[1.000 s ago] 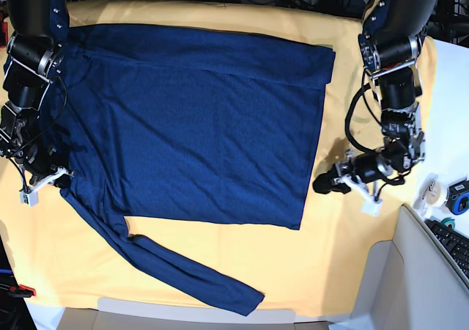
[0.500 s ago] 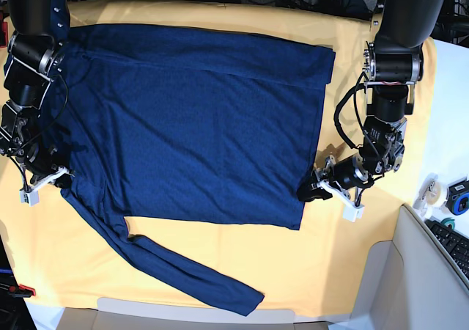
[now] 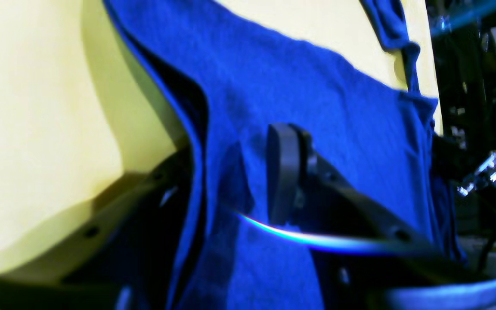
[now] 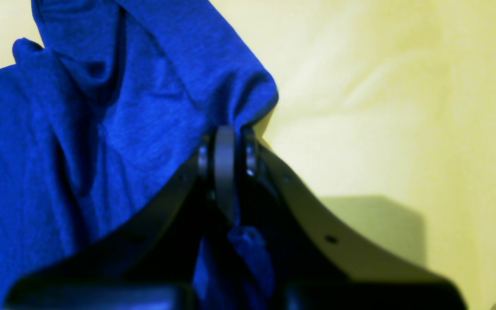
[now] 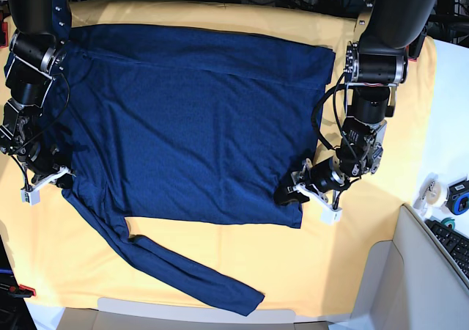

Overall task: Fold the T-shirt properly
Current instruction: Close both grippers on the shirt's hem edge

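Note:
The dark navy T-shirt (image 5: pixel 190 117) lies spread flat on the yellow cloth (image 5: pixel 220 260), one long sleeve (image 5: pixel 183 271) trailing toward the front edge. My left gripper (image 5: pixel 291 196) is at the shirt's lower right hem corner. In the left wrist view it (image 3: pixel 230 150) is open, with the hem (image 3: pixel 213 185) lying between one finger on top (image 3: pixel 280 172) and the other below the cloth's edge. On the base view's left, my right gripper (image 5: pixel 53 177) is shut on a bunched fold of the T-shirt (image 4: pixel 166 99) near the shoulder, its fingertips (image 4: pixel 225 142) pinched together.
A tape roll (image 5: pixel 432 191), a blue object (image 5: pixel 460 196) and a keyboard (image 5: pixel 456 243) sit on the white surface at the right. A grey panel (image 5: pixel 410 279) stands at the front right. Cables run along the back edge.
My left gripper has moved leftward from the bare yellow cloth onto the shirt's lower right hem corner. The right gripper has stayed in place, still shut on the fabric.

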You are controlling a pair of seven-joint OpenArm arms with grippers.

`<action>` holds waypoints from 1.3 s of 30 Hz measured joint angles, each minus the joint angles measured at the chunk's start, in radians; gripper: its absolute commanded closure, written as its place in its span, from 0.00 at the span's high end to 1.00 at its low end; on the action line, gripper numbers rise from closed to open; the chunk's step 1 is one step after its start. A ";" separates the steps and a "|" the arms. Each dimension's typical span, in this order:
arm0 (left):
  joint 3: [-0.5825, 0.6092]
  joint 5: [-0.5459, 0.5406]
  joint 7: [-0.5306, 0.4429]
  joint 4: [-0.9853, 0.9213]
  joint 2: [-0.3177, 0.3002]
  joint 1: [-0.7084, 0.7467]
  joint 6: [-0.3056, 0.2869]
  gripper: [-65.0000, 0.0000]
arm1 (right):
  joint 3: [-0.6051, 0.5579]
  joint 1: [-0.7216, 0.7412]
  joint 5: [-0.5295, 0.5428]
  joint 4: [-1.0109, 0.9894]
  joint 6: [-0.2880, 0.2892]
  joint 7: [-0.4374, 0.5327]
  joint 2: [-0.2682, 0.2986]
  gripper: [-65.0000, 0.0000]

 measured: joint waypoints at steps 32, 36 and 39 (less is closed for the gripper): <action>-0.002 0.006 -0.100 -0.005 0.000 -0.014 0.004 0.00 | 0.069 -0.031 -0.001 0.055 0.001 -0.011 -0.023 0.00; -0.002 0.011 -0.089 0.074 -0.007 0.003 0.008 0.00 | 0.131 -0.092 -0.011 0.153 0.012 -0.039 -0.035 0.00; -0.002 -0.008 -0.029 0.182 -0.033 0.034 -0.003 0.00 | 0.131 -0.127 -0.028 0.227 0.011 -0.064 -0.030 0.00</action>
